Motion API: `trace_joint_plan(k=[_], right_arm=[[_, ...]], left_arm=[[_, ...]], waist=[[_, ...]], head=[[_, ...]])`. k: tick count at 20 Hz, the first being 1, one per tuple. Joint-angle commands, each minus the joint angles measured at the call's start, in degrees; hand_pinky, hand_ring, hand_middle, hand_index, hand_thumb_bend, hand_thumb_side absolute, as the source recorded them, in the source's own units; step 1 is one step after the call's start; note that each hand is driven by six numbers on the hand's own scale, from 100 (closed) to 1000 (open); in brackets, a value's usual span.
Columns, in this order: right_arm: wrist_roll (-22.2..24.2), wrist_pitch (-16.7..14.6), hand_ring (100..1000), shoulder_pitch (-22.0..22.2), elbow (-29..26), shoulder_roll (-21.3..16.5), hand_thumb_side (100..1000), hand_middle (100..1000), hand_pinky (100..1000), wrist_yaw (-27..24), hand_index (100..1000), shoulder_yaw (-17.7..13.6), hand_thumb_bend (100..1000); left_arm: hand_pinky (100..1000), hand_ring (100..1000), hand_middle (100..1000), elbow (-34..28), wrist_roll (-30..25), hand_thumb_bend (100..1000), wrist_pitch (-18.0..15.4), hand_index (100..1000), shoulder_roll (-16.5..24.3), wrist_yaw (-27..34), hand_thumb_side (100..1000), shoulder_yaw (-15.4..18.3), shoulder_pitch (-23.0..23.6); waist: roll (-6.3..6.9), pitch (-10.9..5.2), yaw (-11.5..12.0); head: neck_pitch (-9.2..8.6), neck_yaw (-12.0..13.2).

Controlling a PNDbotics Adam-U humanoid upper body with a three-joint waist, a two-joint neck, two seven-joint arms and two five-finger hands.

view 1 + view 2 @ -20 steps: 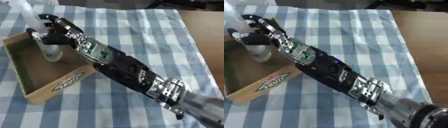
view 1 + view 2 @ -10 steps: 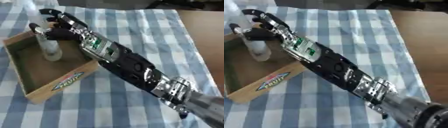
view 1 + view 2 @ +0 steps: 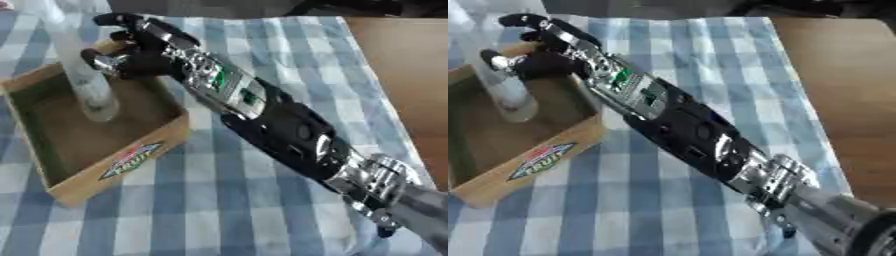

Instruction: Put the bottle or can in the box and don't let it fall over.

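A clear plastic bottle point(image 3: 86, 80) stands upright inside the open cardboard box point(image 3: 122, 161), near the box's far wall. My right hand point(image 3: 143, 49) is just to the right of the bottle's upper part, open, with the fingers spread and lifted off it. The thumb tip point(image 3: 94, 60) is very close to the bottle's side; I cannot tell whether it touches. The right arm point(image 3: 684, 130) runs from the lower right corner diagonally over the box's right wall. The left hand shows in neither view.
A blue and white checked cloth point(image 3: 271, 45) covers the table under the box. Bare brown tabletop point(image 3: 402, 75) lies to the right of the cloth. The box's front wall carries a printed label point(image 3: 540, 161).
My right hand was wrapped round the bottle a second ago; its fingers have opened and the hand has drawn back to the right. The bottle stays upright in the box.
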Motion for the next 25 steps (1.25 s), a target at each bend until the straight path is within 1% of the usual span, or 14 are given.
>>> trace_joint_plan(k=[1, 2, 3, 4, 6, 7, 9, 10, 14, 15, 16, 17, 20, 25], right_arm=[[0.75, 0.53, 1000, 0.89, -4.40, -3.03, 221, 1000, 999, -1.08, 908, -0.46, 318], [0.86, 0.68, 1000, 1.59, -5.55, -3.64, 216, 1000, 999, -1.35, 907, -0.56, 322], [0.98, 0.73, 1000, 2.49, -6.90, -4.50, 139, 1000, 998, -1.56, 906, -0.72, 378], [1.18, 0.81, 1000, 3.65, -8.49, -5.56, 114, 1000, 999, -1.77, 906, -0.94, 394], [1.64, 1.58, 1000, 5.84, -11.15, -7.33, 100, 1000, 999, -2.45, 904, -1.47, 437], [1.87, 2.12, 1000, 7.14, -12.48, -8.20, 100, 1000, 999, -3.01, 903, -2.00, 463], [2.00, 3.06, 1000, 9.56, -15.23, -9.72, 100, 1000, 998, -4.22, 902, -3.51, 486], [1.75, 3.31, 1000, 10.87, -16.70, -10.56, 100, 1000, 997, -4.76, 901, -4.53, 488], [-0.66, 3.64, 1000, 16.44, -22.64, -13.21, 100, 1000, 996, -7.28, 898, -9.10, 379], [-1.28, 3.51, 1000, 17.53, -23.40, -13.61, 100, 1000, 996, -7.96, 898, -10.15, 349], [-1.95, 2.94, 1000, 18.55, -23.78, -13.98, 100, 1000, 996, -8.57, 898, -11.42, 332], [-2.54, 2.68, 1000, 19.40, -23.96, -14.61, 100, 1000, 996, -8.12, 898, -12.56, 322], [-4.74, -1.25, 1000, 22.19, -24.12, -15.81, 100, 1000, 994, -9.54, 898, -16.40, 319], [-8.56, -7.55, 1000, 27.30, -24.14, -18.91, 100, 1000, 993, -10.93, 900, -22.20, 335]], left_arm=[[839, 1000, 703, -0.87, 0.13, 100, 0.08, 673, 2.05, -0.54, 602, 0.44, 0.05], [839, 1000, 703, -0.87, 0.18, 100, 0.08, 673, 2.14, -0.62, 602, 0.47, 0.24], [840, 1000, 704, -0.87, 0.25, 100, 0.10, 672, 2.28, -0.71, 603, 0.52, 0.56], [840, 1000, 704, -0.87, 0.34, 100, 0.14, 672, 2.44, -0.82, 603, 0.59, 0.93], [840, 1000, 705, -0.87, 0.48, 100, 0.13, 672, 2.69, -1.01, 605, 0.69, 1.41], [840, 1000, 708, -0.87, 0.54, 100, 0.11, 672, 2.82, -1.10, 607, 0.75, 1.66], [841, 1000, 711, -0.87, 0.69, 100, 0.11, 672, 2.96, -1.26, 607, 0.89, 2.08], [841, 1000, 712, -0.87, 0.77, 100, 0.12, 671, 3.01, -1.34, 607, 0.96, 2.34], [843, 1000, 717, -0.87, 1.14, 100, 0.32, 671, 3.07, -1.63, 607, 1.23, 3.34], [843, 1000, 718, -0.87, 1.22, 100, 0.40, 670, 3.07, -1.70, 608, 1.28, 3.55], [843, 1000, 718, -0.87, 1.33, 100, 0.48, 670, 3.11, -1.79, 609, 1.35, 3.78], [844, 1000, 720, -0.87, 1.44, 100, 0.58, 670, 3.16, -1.88, 608, 1.41, 3.99], [849, 1000, 723, -0.87, 2.16, 100, 1.39, 668, 3.24, -2.23, 601, 1.70, 4.90], [859, 1000, 730, -0.87, 3.86, 100, 4.34, 664, 3.20, -2.76, 588, 1.93, 6.21]], waist=[[0.50, -1.74, -0.66], [0.55, -1.88, -0.96], [0.64, -2.07, -1.45], [0.75, -2.28, -1.97], [0.91, -2.50, -2.74], [1.02, -2.59, -3.16], [1.26, -2.70, -3.87], [1.40, -2.77, -4.30], [2.01, -2.90, -6.21], [2.17, -2.88, -6.65], [2.35, -2.82, -7.22], [2.50, -2.77, -7.68], [2.85, -2.56, -9.37], [3.07, -2.05, -12.02]], head=[[0.73, 1.66], [0.89, 2.11], [1.16, 2.99], [1.44, 3.94], [1.72, 5.35], [1.78, 6.07], [1.83, 7.22], [1.85, 7.85], [1.62, 10.26], [1.50, 10.78], [1.32, 11.40], [1.19, 11.89], [0.87, 13.70], [0.61, 17.04]])
